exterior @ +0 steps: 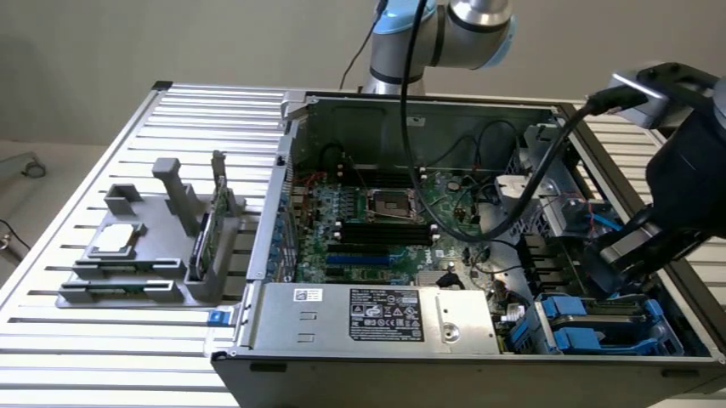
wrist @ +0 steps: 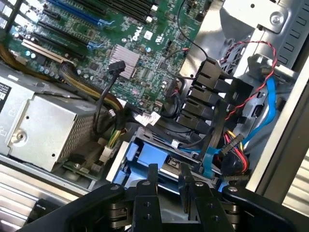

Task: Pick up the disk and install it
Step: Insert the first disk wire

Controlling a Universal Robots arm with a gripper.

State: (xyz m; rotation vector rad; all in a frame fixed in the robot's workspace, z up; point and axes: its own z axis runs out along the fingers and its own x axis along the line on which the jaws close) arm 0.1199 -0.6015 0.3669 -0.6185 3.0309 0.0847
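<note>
Exterior overhead, wrist close, shared drive bays [exterior: 599,330] [wrist: 143,152]

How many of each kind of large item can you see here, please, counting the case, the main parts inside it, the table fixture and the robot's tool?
Computer case: 1
Power supply: 1
Motherboard: 1
Grey fixture: 1
Gripper: 1
Total: 5

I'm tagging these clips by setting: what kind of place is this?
Probably a robotics lab or test bench for computer assembly: an open computer case with its motherboard exposed sits on a slatted metal table, a robot arm reaches over it, and a grey parts fixture stands beside it.
</note>
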